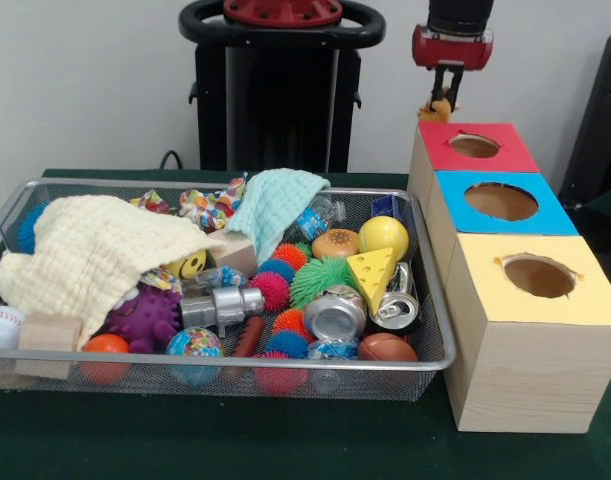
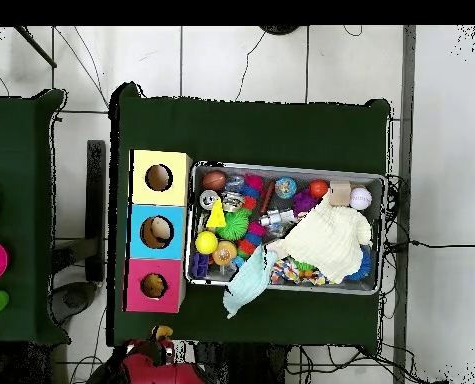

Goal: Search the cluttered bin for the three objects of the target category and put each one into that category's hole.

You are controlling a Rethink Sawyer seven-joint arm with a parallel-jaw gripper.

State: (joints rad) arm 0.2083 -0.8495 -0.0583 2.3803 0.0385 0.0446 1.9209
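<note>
1. Front view puts the end effector [image 1: 444, 98] at the upper right of the frame, hanging just behind the far edge of the red-topped box [image 1: 472, 150], its fingers clenched on a small yellow-orange object [image 1: 437, 108] too small to identify. My guess is that it is held there so the piece can be released into the red box's hole [image 1: 474, 146].

2. Three wooden boxes run in a row down the right side: red, then the blue-topped box [image 1: 500, 202], then the yellow-topped box [image 1: 535, 275]. Each has one round hole facing up, so anything dropped needs only to be centred over the opening.

3. The wire-mesh bin [image 1: 432, 310] fills the left and centre, packed with toys. A cream cloth [image 1: 95, 250] and a pale green cloth [image 1: 275, 205] lie over the pile, likely hiding more pieces beneath.

4. Visible near the bin's right side are a yellow cheese wedge [image 1: 373, 272], a toy burger [image 1: 335, 243], a yellow ball [image 1: 384, 236] and crushed drink cans [image 1: 335, 315].

5. Overhead view shows the bin's wall just beside the boxes, so there is little gap between them.

6. Open room is the green worktop [image 1: 235, 440] along the bottom of the front view, and the air above the boxes, which looks unobstructed.
</note>
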